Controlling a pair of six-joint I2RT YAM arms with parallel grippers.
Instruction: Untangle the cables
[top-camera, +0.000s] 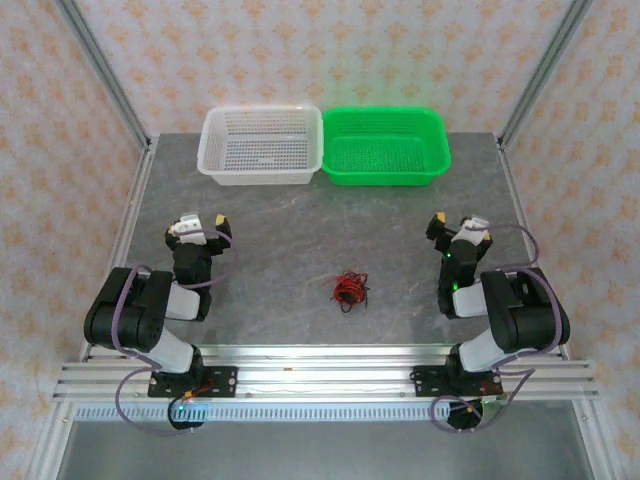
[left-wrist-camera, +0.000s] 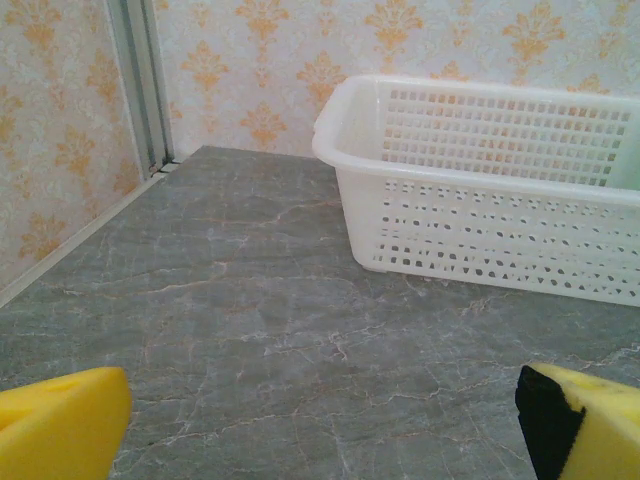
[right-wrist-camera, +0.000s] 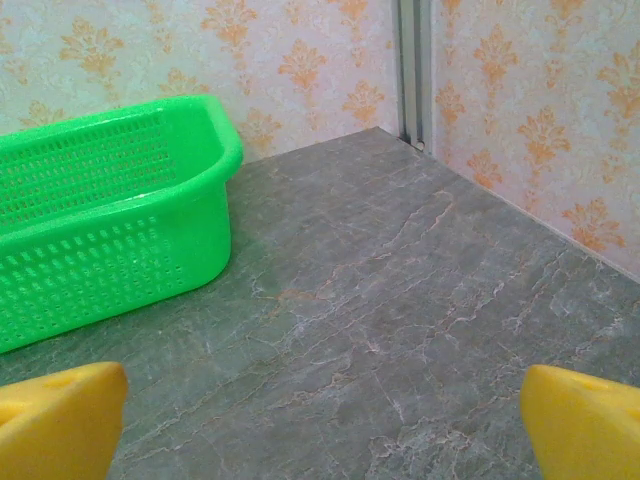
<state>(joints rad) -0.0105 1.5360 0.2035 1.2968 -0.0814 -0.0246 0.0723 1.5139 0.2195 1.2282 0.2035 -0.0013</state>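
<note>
The cables (top-camera: 350, 289) lie as one small tangled knot of thin red and black strands on the grey table, near the front centre, midway between the two arms. My left gripper (top-camera: 200, 228) hovers to the left of the knot, well apart from it, open with nothing between its yellow fingers (left-wrist-camera: 60, 425). My right gripper (top-camera: 459, 229) is to the right of the knot, also apart from it and open, with bare table between its yellow fingers (right-wrist-camera: 585, 425).
A white perforated basket (top-camera: 262, 146) and a green perforated basket (top-camera: 386, 146) stand side by side at the table's (top-camera: 300, 235) back edge. Metal frame posts rise at the back corners, and patterned walls close in the table's sides and back.
</note>
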